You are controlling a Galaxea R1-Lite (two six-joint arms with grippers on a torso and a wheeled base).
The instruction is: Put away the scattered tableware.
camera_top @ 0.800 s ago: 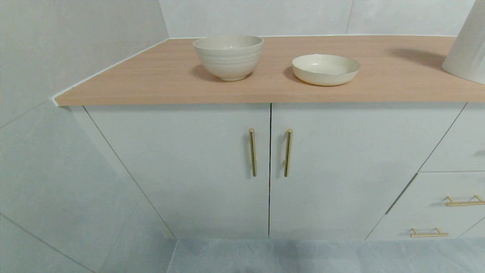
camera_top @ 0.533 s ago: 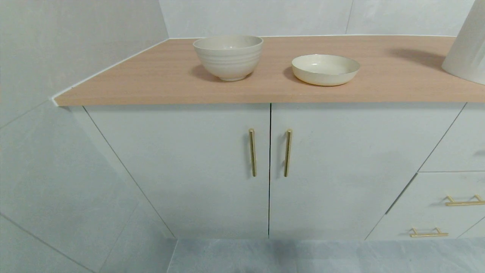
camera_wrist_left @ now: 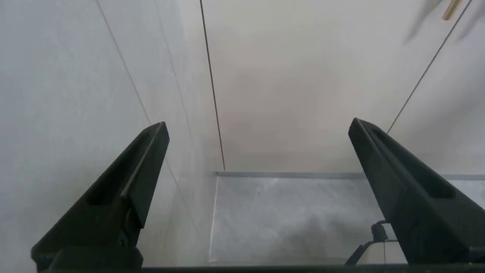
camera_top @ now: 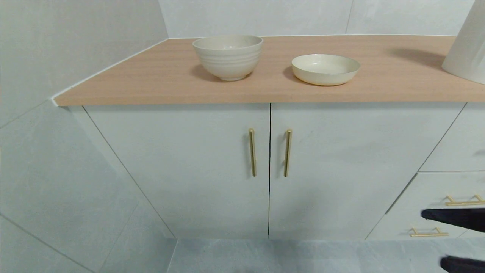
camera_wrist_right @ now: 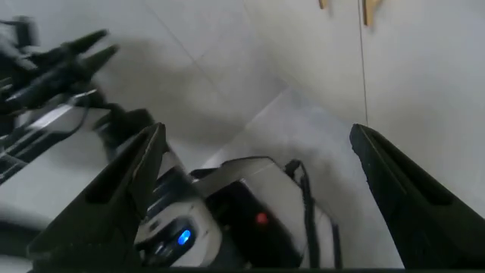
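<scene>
A deep cream ribbed bowl (camera_top: 228,57) stands on the wooden countertop (camera_top: 151,83), left of centre. A shallow cream dish (camera_top: 325,69) sits to its right, apart from it. My right gripper (camera_top: 432,238) shows at the lower right of the head view, open, low in front of the drawers and far below the dishes. In the right wrist view the right gripper (camera_wrist_right: 258,189) holds nothing between its spread fingers. My left gripper (camera_wrist_left: 258,189) is open and empty, facing the foot of the cabinet near the floor.
Below the countertop are two shut white doors with upright gold handles (camera_top: 252,152) (camera_top: 288,152). Drawers with gold handles (camera_top: 464,201) are at the lower right. A tall white object (camera_top: 468,49) stands on the counter's right end. Tiled wall closes the left side.
The right gripper's black fingers have come into the head view at the lower right corner. Bowl and dish have not moved.
</scene>
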